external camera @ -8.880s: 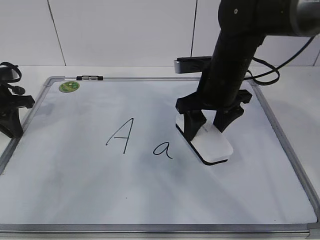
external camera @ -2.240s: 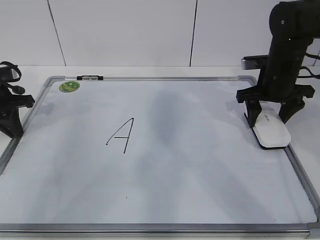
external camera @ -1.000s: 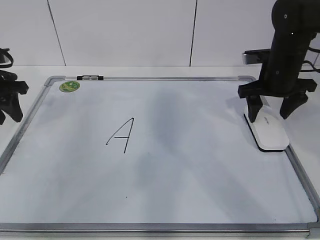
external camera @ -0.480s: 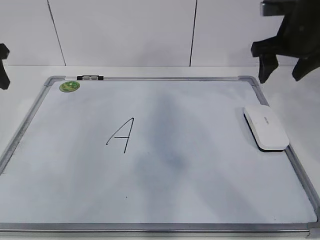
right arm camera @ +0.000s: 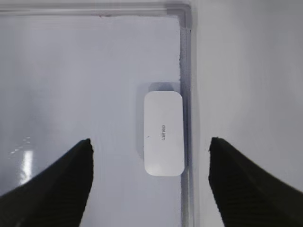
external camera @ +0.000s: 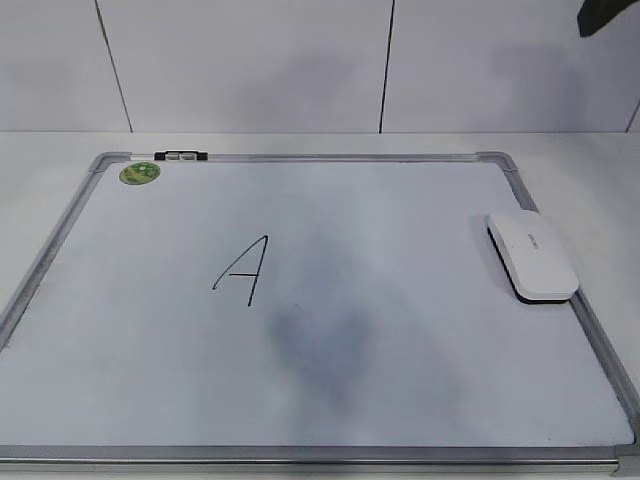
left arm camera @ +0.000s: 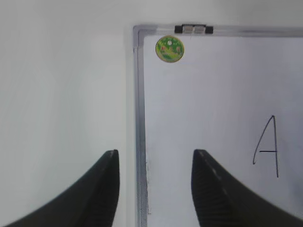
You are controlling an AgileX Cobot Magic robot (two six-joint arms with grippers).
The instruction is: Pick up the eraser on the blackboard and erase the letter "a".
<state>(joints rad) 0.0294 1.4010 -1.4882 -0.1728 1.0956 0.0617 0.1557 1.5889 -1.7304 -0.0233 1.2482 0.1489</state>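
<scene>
**Eraser down at right frame, both claws high and empty**

From my station: the eraser (external camera: 533, 255) lies flat on the blackboard (external camera: 400, 400), felt side down, long side just beside the right frame rail, near the far right corner. In the right wrist view it sits well below the right gripper (right arm camera: 150, 182), whose jaws are spread wide with nothing between them. The left gripper (left arm camera: 155, 189) hangs above the board's left rail, jaws parted, holding nothing. I see a capital A (external camera: 242, 271) on the board; no lowercase "a" shows. Green sticker (external camera: 139, 173) and clip (external camera: 181, 155) at far left corner.
</scene>
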